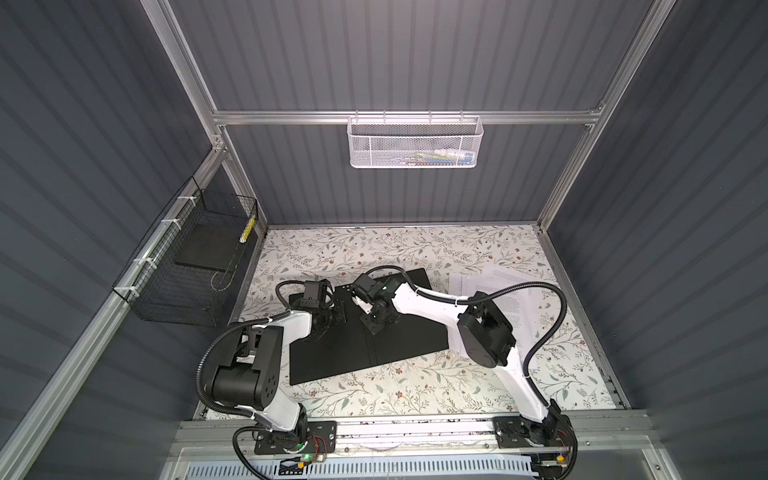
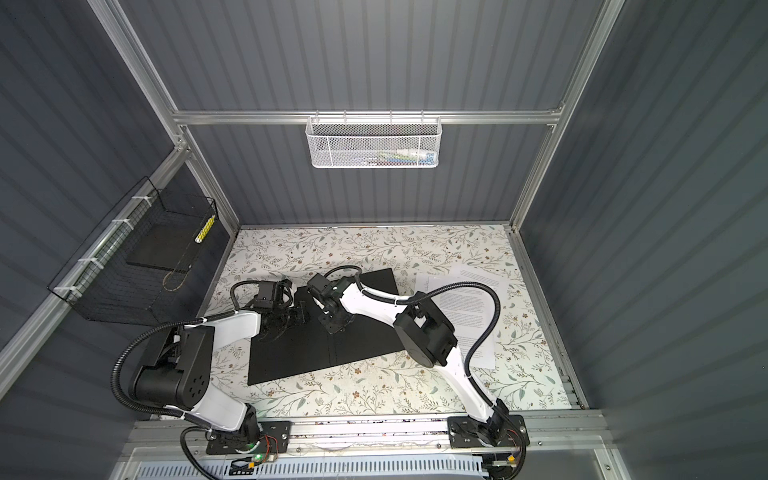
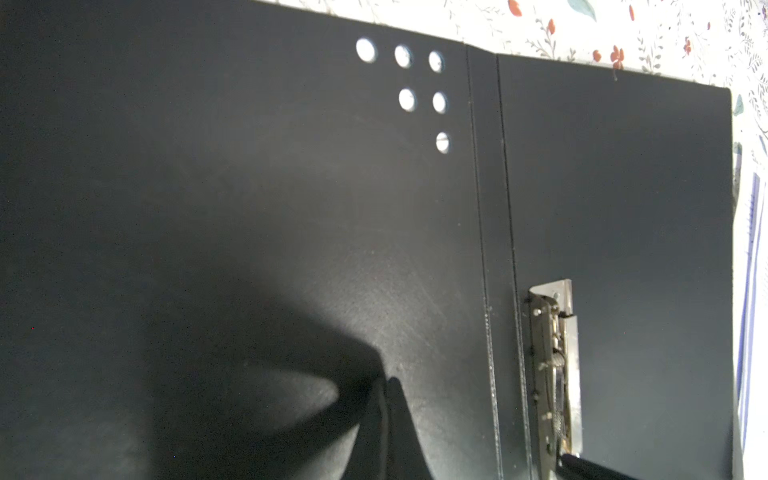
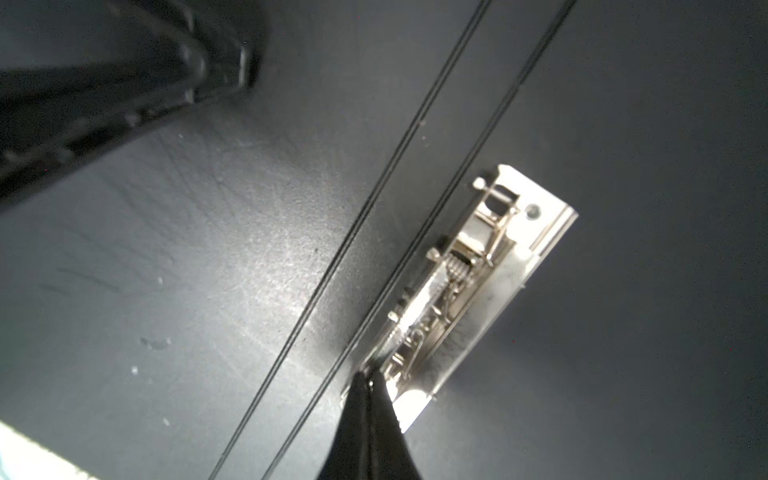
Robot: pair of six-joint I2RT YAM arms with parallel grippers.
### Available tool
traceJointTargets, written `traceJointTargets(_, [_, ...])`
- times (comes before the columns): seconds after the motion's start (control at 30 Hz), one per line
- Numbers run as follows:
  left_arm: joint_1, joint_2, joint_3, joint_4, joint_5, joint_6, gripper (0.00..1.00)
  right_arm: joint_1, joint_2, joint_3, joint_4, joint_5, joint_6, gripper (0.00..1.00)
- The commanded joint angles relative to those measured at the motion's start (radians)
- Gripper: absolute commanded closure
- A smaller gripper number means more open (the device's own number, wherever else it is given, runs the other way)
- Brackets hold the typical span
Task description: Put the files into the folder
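Leftmost, a black wire basket (image 1: 166, 299) tied to the aluminium rail holds a flat matte black slab (image 1: 203, 249). Next to it the white-and-black left arm (image 1: 291, 324) reaches onto the folder (image 1: 365, 349), a flat sheet of scuffed black board that lies open, inside up and slightly askew, in the middle of the surface (image 1: 415, 386). This surface is covered in a pale print of leafy sprigs and small orange flowers. The left jaws are pressed together, tips resting on the folder's left leaf, which is pierced by six small round holes (image 3: 406, 99). Two thin creases mark the spine, and just past them sits a shiny sprung metal clip (image 4: 490, 270) riveted to the right leaf. The right jaws are also closed to a narrow point, touching the near end of that clip; whether they pinch any part of it cannot be made out. Further right, the files (image 1: 505, 282), white sheets printed with fine black text, lie fanned on the surface just beside the folder, and the right arm (image 1: 428, 303) hides where they meet. Ribbed grey panels (image 1: 415, 54) in an aluminium frame enclose the space. A white mesh basket (image 1: 415, 145) hangs on the back rail, its contents too blurred to name.
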Motion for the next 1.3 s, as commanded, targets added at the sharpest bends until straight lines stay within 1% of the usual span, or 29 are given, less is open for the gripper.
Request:
traceJointTargets(0.0, [0.002,0.033,-0.026,-0.104,-0.028,0.019,1.0,0.004,0.182,-0.004,-0.235,0.142,-0.049,1.0])
traceJointTargets(0.2, [0.003,0.034,-0.026,-0.103,-0.024,0.021,1.0,0.013,0.247,0.038,-0.319,0.169,-0.064,1.0])
traceJointTargets(0.47, [0.003,0.041,-0.022,-0.106,-0.019,0.021,1.0,0.018,0.27,0.046,-0.377,0.234,-0.059,1.0])
traceJointTargets(0.57, [0.003,0.045,-0.021,-0.106,-0.016,0.021,1.0,0.02,0.261,0.058,-0.376,0.204,-0.053,1.0])
traceJointTargets(0.67, [0.003,0.046,-0.021,-0.106,-0.02,0.021,1.0,0.019,0.218,0.054,-0.327,0.152,-0.029,1.0])
traceJointTargets(0.83, [0.003,0.046,-0.019,-0.107,-0.019,0.021,1.0,0.02,0.192,0.105,-0.318,0.136,0.031,1.0])
traceJointTargets(1.07, [0.003,0.055,-0.016,-0.109,-0.014,0.025,1.0,0.021,0.183,0.114,-0.305,0.124,0.061,1.0])
traceJointTargets(1.27, [0.003,0.029,-0.029,-0.101,-0.02,0.021,1.0,0.022,0.18,0.115,-0.303,0.115,0.078,1.0])
